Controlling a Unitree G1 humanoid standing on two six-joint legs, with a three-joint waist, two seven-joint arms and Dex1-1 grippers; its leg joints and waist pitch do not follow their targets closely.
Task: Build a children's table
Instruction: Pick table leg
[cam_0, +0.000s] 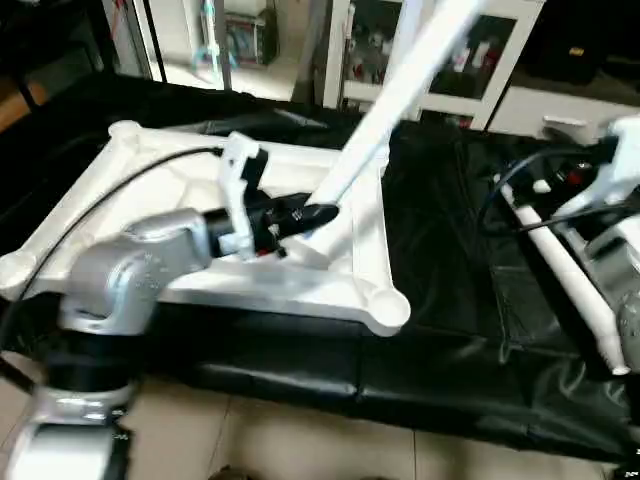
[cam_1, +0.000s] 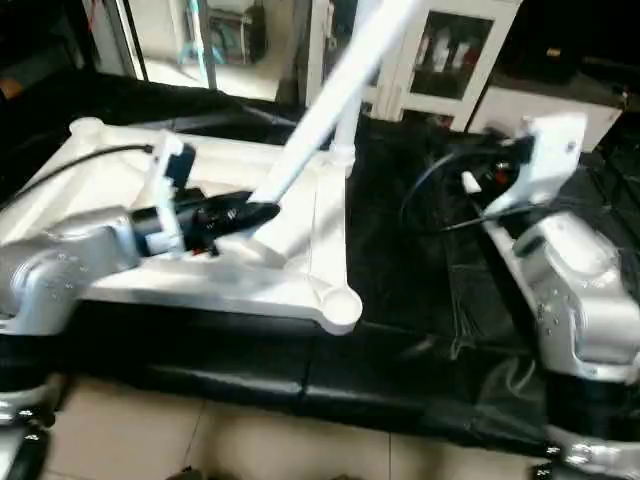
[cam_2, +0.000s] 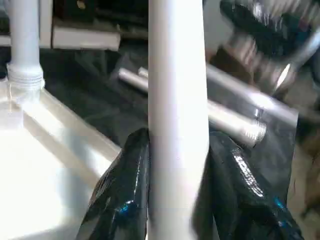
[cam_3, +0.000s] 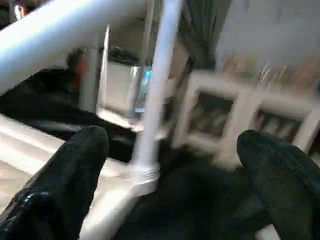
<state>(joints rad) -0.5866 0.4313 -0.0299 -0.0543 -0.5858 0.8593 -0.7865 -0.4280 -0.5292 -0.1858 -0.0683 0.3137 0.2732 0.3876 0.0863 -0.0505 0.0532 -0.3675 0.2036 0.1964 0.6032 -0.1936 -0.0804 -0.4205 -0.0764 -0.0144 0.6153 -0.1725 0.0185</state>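
Observation:
The children's table top (cam_0: 300, 300) lies upside down on a black cover, ribbed underside up, with round sockets at its corners. My left gripper (cam_0: 318, 216) is over the top's right part, shut on a white leg (cam_0: 400, 90) that slants up and away to the right. In the left wrist view its fingers (cam_2: 125, 185) press both sides of that leg (cam_2: 177, 75). Another leg (cam_3: 160, 75) stands upright in the far right corner socket. My right gripper (cam_3: 172, 145) hangs to the right of the top, open, with nothing between its fingers.
A loose white leg (cam_0: 565, 275) lies on the black cover (cam_0: 450, 300) at the right, under my right arm (cam_1: 570, 260). A white glass-door cabinet (cam_0: 480, 60) stands behind the work. The cover's front edge drops to a tiled floor (cam_0: 300, 440).

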